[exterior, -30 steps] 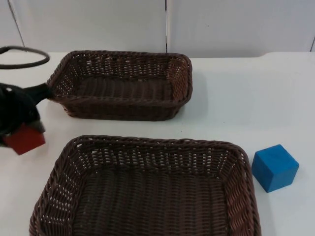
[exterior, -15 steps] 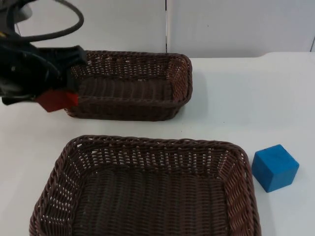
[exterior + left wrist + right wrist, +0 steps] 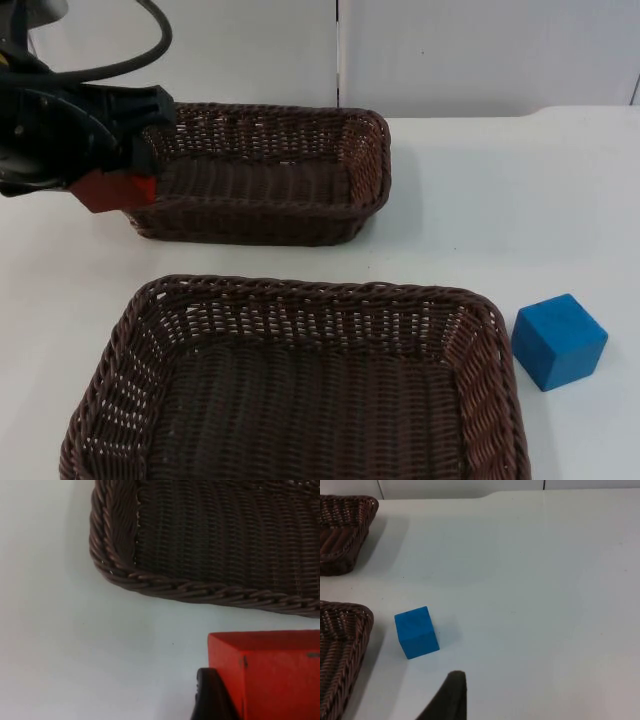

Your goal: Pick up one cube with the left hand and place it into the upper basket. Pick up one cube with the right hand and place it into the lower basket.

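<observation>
I saw left pincer (image 3: 105, 180) gripping red cube (image 3: 113, 189), raised at left end of upper basket (image 3: 262, 172). Blue cube (image 3: 558, 340) sat on counter (image 3: 520, 200) just right of lower basket (image 3: 300, 385). Right pincer waited, open.

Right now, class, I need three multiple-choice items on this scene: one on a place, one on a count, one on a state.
1. Where is the blue cube?
A. in the upper basket
B. on the table right of the lower basket
C. in the left gripper

2. How many baskets are there?
A. one
B. two
C. three

3. What is the left gripper doing?
A. holding the red cube
B. open
C. gripping a basket rim

Key: 1 B, it sits on the white table; 2 B, the upper basket and the lower one; 3 A, the cube is clamped beside the upper basket's left end.
</observation>
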`<state>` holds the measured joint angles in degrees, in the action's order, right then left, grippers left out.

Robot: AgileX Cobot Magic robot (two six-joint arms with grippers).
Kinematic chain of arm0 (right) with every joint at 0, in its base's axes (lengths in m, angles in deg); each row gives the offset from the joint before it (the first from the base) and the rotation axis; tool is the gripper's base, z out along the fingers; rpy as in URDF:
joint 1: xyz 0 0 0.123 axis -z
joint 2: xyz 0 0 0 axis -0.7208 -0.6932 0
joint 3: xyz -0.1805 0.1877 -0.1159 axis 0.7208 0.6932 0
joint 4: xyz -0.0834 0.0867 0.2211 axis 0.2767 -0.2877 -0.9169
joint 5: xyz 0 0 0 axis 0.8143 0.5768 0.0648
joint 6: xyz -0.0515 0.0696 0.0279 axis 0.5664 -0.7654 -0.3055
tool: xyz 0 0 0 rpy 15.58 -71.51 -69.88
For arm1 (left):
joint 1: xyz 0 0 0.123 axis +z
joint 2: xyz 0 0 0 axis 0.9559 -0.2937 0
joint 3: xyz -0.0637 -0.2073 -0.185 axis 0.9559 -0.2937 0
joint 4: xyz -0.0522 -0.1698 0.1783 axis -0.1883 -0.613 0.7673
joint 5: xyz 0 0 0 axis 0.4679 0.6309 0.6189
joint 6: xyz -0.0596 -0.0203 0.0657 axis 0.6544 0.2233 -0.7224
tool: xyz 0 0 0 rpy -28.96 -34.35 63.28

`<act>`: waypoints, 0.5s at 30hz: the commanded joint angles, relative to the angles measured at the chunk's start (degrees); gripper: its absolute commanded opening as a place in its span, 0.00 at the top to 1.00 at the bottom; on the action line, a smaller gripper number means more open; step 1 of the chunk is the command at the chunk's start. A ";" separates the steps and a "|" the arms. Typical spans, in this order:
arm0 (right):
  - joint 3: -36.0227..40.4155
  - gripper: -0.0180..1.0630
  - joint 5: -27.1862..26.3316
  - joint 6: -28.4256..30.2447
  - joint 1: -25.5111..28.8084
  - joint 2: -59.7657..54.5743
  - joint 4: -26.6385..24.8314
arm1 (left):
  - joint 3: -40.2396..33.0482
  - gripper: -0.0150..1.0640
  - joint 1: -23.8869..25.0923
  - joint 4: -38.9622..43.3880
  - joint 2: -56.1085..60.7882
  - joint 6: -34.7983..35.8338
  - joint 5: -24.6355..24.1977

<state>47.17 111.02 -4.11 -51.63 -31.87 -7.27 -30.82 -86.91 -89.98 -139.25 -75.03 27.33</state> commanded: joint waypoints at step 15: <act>-0.03 0.02 -0.32 -0.01 0.14 0.09 0.18 | 0.20 0.99 -0.31 0.83 0.62 -0.32 1.43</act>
<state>47.17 111.02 -4.11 -51.63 -31.87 -7.27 -30.82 -86.91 -89.46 -139.25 -75.26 27.61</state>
